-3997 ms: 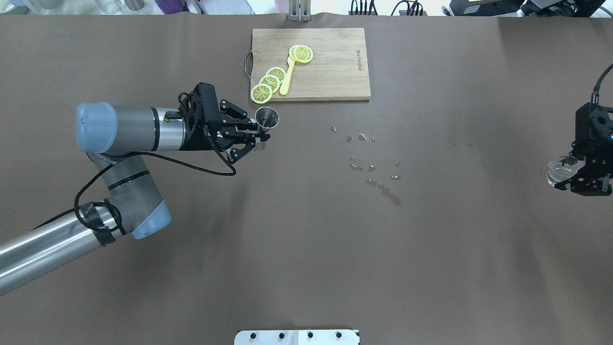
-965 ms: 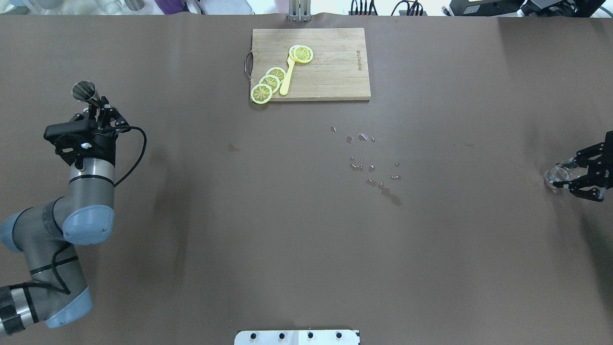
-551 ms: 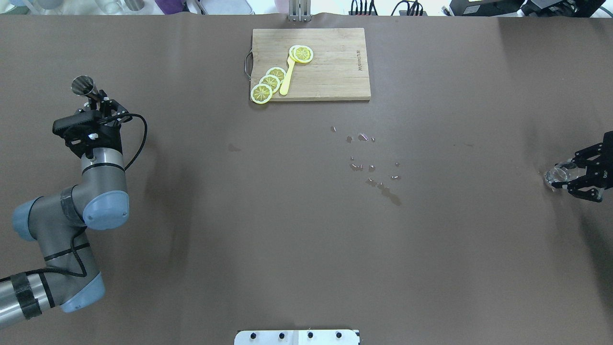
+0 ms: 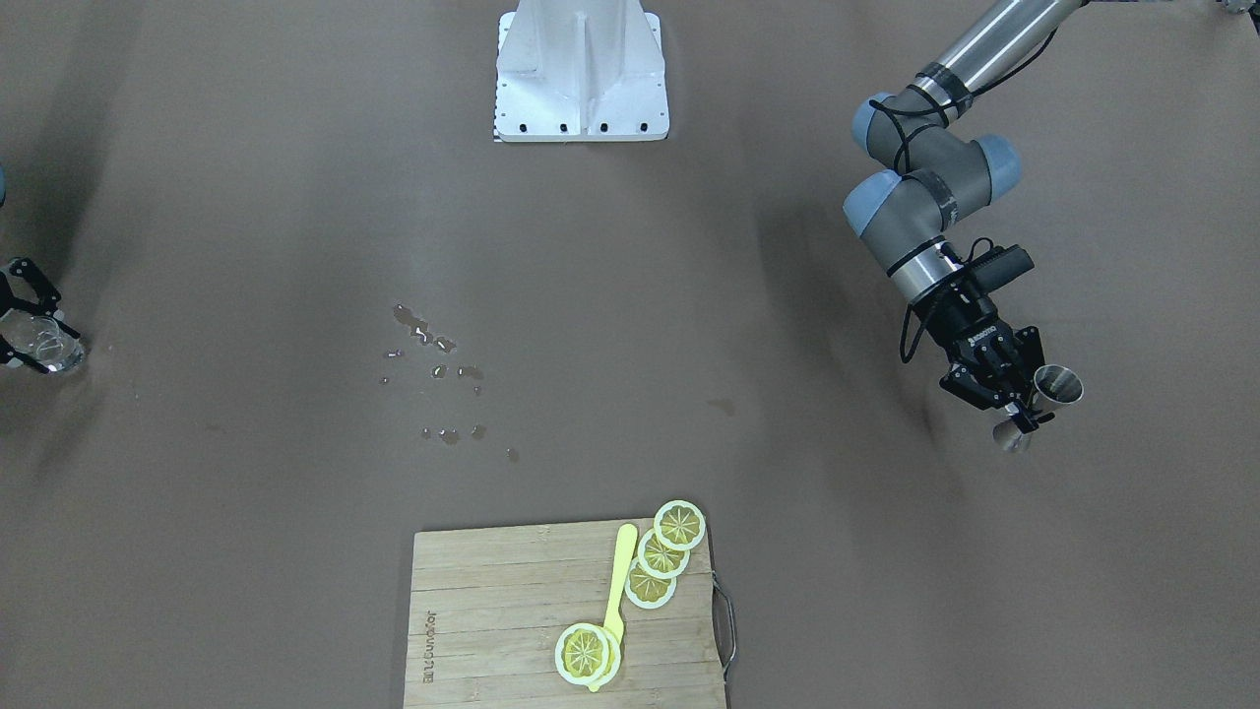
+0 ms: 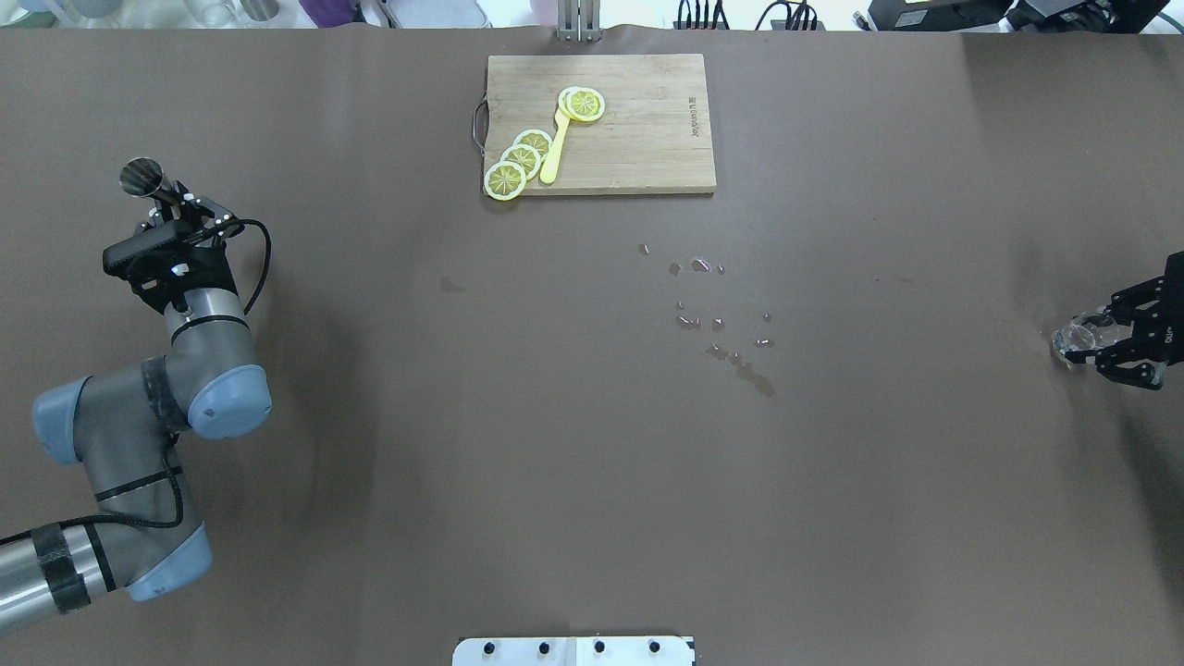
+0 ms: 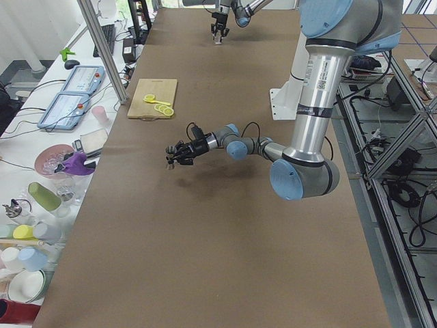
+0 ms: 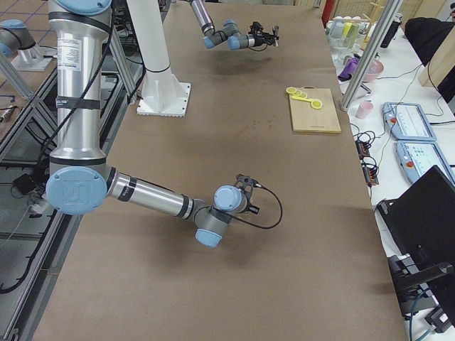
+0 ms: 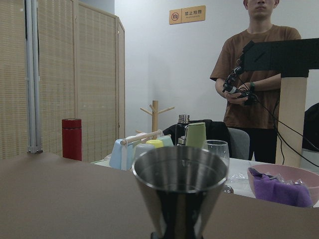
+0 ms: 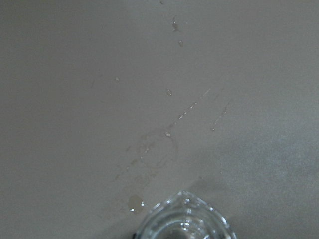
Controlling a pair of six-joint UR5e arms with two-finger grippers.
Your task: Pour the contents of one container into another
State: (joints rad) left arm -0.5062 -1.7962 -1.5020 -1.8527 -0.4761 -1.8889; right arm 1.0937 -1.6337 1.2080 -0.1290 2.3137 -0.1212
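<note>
A steel jigger is held upright at the far left of the table, with my left gripper shut on its narrow waist. The front-facing view shows the same jigger in that gripper, just above the brown table. It stands at the bottom centre of the left wrist view as a jigger with its open cup on top. At the right edge my right gripper is shut on a clear glass, low over the table. The glass sits at the bottom of the right wrist view.
A wooden cutting board with lemon slices and a yellow spoon lies at the back centre. Spilled droplets dot the middle of the table. A white stand stands at the near edge.
My left arm has swung the jigger from beside the cutting board to the far left, and lately edged it further left. The right gripper has lowered the glass and now holds still.
</note>
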